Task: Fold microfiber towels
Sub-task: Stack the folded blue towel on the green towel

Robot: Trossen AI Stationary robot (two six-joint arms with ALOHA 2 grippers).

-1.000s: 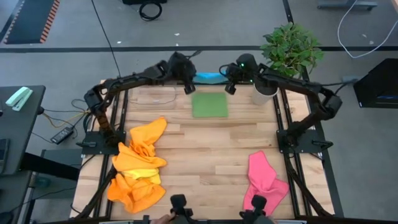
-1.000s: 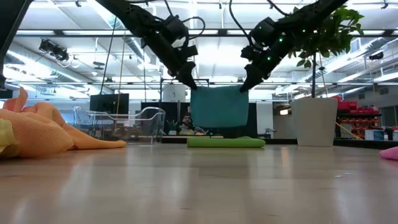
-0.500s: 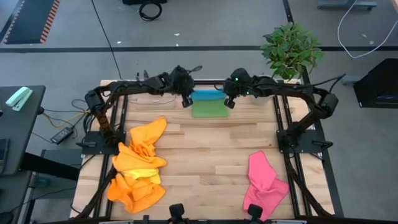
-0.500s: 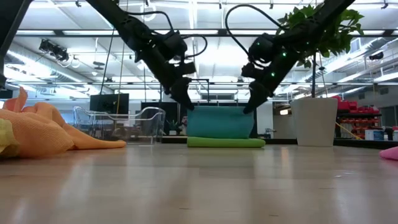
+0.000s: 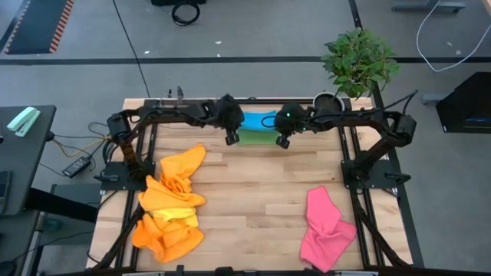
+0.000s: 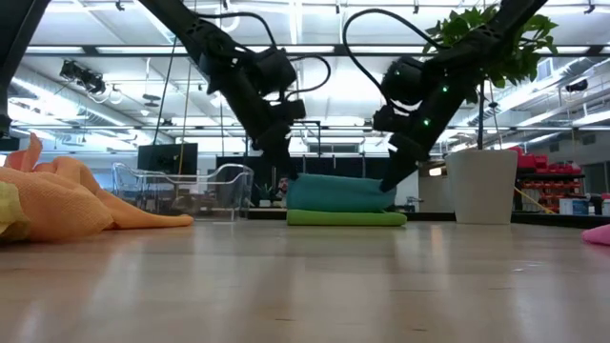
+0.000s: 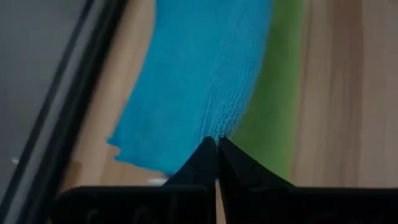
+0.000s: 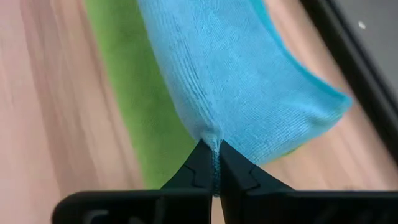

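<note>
Jaws, both pairs: pinched shut on blue towel (image 5: 257, 119) corners (upper centre); I'd lower evenly, squaring it over green towel (image 5: 257, 137).

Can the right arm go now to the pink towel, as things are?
Probably not yet: the right gripper is shut on the blue towel, over the green towel; the pink towel lies uncovered.

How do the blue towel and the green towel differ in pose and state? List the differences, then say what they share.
The blue towel is pinched by both the left gripper and the right gripper; the green towel is not held. The blue towel is bulging and half draped; the green towel lies flat, folded, underneath. Both are plain microfiber cloths.
</note>
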